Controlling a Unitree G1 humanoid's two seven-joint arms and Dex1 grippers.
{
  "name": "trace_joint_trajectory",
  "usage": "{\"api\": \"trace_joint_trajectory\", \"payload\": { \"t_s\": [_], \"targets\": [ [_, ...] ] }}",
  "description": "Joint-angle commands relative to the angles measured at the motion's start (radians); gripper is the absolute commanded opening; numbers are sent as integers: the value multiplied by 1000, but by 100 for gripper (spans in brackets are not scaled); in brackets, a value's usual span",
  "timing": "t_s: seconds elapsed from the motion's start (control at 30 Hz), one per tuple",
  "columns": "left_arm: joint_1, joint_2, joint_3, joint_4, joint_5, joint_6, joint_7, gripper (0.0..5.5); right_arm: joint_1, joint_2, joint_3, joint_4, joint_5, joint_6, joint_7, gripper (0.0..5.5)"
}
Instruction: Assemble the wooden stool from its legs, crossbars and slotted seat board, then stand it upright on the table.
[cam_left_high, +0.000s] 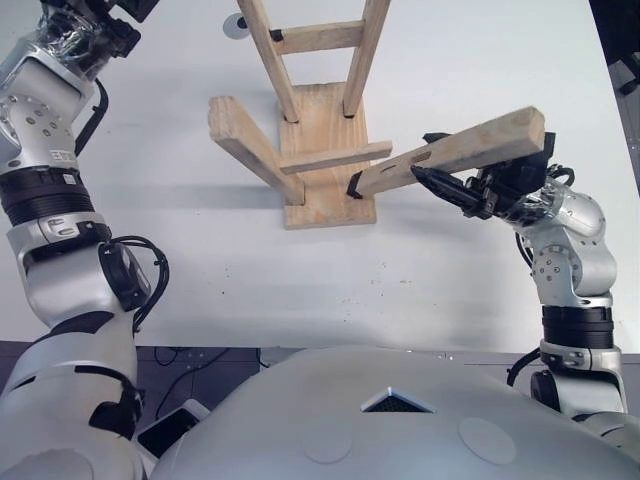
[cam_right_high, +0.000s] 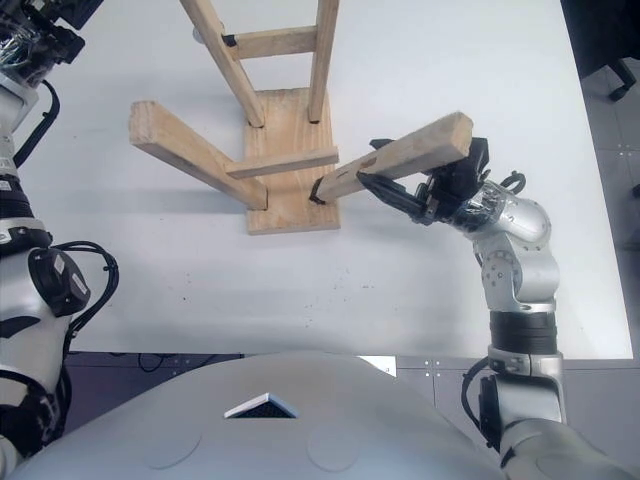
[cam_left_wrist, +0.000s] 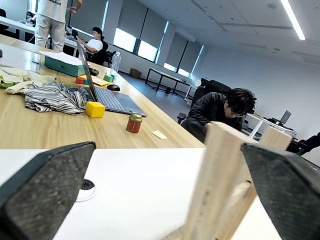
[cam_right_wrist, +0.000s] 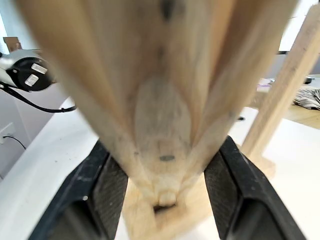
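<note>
The slotted seat board (cam_left_high: 322, 207) lies flat on the white table. Two far legs (cam_left_high: 272, 55) stand in it, joined by a crossbar (cam_left_high: 320, 38). A third leg (cam_left_high: 250, 145) leans out to the left, and a crossbar (cam_left_high: 335, 157) runs from it toward the right. My right gripper (cam_left_high: 450, 185) is shut on the fourth leg (cam_left_high: 470, 145), which slants with its lower end at the seat's near right corner. In the right wrist view, dark fingers (cam_right_wrist: 107, 195) press both sides of that leg (cam_right_wrist: 162, 115). My left gripper (cam_left_wrist: 165, 195) hangs open at the table's far left, apart from the stool.
A round grey grommet (cam_left_high: 235, 25) sits in the table behind the stool. The table's right edge (cam_left_high: 612, 75) is close to my right arm, and its front edge (cam_left_high: 350, 345) lies near me. Bare table surrounds the stool.
</note>
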Motion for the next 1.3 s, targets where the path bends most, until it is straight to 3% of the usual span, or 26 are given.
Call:
{"api": "trace_joint_trajectory", "payload": {
  "t_s": [0.03, 0.23, 0.53, 0.87, 1.07, 1.3],
  "targets": [
    [-26, -10, 2, 20, 22, -5, 6, 540, -24, -101, 6, 89, -17, 99, 64, 202],
    [-8, -34, -5, -6, 25, 8, 9, 540, -118, -203, 55, 148, -22, 190, 174, 202],
    [77, -68, 8, -110, 6, 42, 49, 540, -359, -259, 226, 361, -167, 92, 336, 202],
    [159, -99, 42, -199, -18, 51, 107, 540, -480, -236, 325, 400, -210, 61, 416, 202],
    [183, -116, 53, -233, -30, 53, 137, 540, -473, -205, 342, 262, -187, 91, 383, 202],
    [190, -123, 49, -269, -46, 59, 138, 540, -502, -166, 338, 289, -207, 118, 324, 202]
  ]
}}
